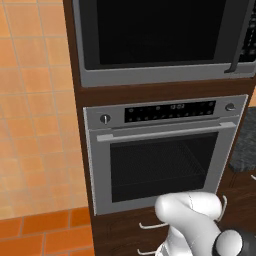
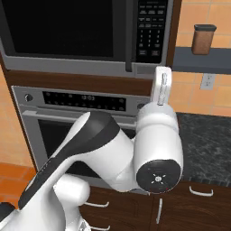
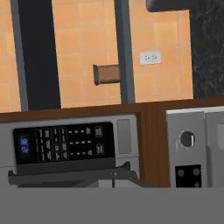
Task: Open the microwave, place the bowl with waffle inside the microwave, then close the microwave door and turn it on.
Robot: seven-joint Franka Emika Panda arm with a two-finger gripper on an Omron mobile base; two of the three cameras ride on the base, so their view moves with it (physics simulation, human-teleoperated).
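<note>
Microwave (image 2: pixel 67 31) sat built in above the oven (image 1: pixel 165 155), its door (image 1: pixel 160 30) closed, handle (image 2: pixel 129 36) beside the keypad (image 3: pixel 65 142); your claw was pinched shut near that handle, so door-opening was in hand, needing an outward pull next.

Silver oven (image 1: pixel 162 155) sitting in dark wood cabinet, two round knobs flanking its display. Brown canister (image 2: pixel 203 39) standing upright on grey shelf (image 2: pixel 200 61). White outlet (image 2: pixel 207 81) showing on orange tiled wall. Dark speckled countertop (image 2: pixel 205 146) lying right of oven.
</note>
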